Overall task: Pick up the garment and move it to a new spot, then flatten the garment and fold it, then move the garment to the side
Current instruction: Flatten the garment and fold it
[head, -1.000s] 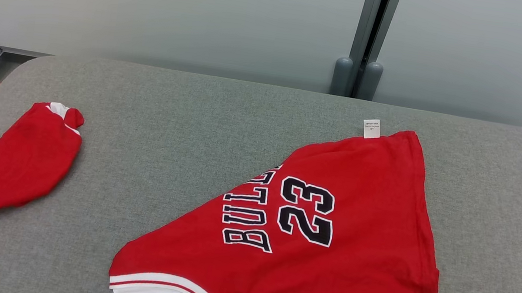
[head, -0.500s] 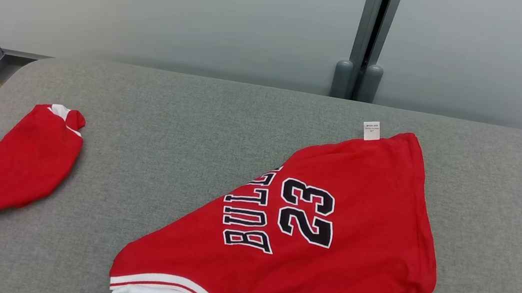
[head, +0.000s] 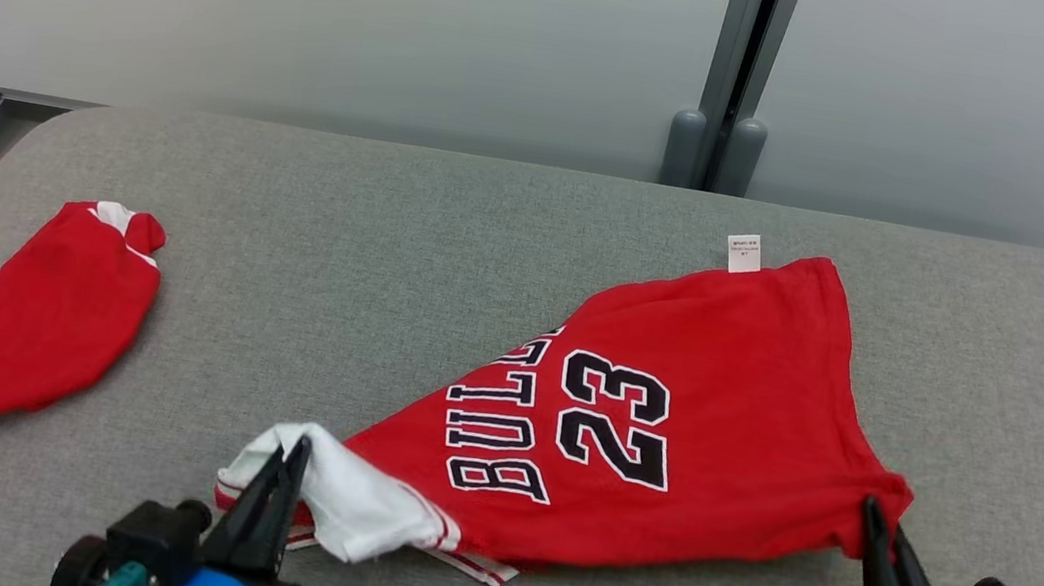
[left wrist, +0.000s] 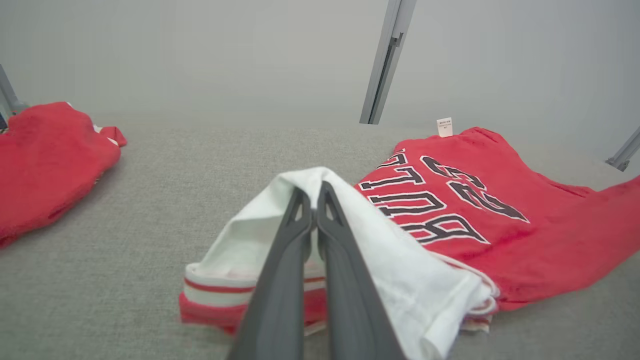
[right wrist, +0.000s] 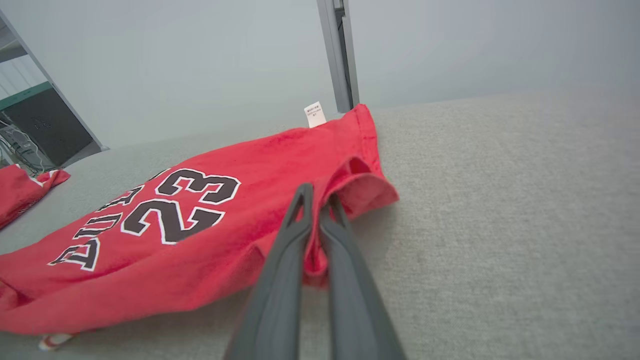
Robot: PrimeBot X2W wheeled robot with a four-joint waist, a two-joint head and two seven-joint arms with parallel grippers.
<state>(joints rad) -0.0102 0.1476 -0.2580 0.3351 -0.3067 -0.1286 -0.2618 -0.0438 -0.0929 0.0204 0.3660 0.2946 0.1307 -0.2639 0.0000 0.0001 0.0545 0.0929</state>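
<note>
Two claws are pinched shut on the garment (head: pixel 673 373): the left claw (head: pixel 296 450) grips its white striped end and the right claw (head: pixel 873 509) a red hem corner. The cloth lies on the desk (head: pixel 388 235) between them and stretches away beyond their tips. Each pinch looks thin, so a quick lift could let a corner slip free. Uneven pulling might bunch the shirt, or drag it toward the second red garment (head: pixel 2 336), well off the left claw's outer side.

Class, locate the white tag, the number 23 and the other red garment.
white tag (head: pixel 744 253), head view, centre
number 23 (head: pixel 614 424), head view, print middle
other red garment (head: pixel 2 336), head view, middle
</note>
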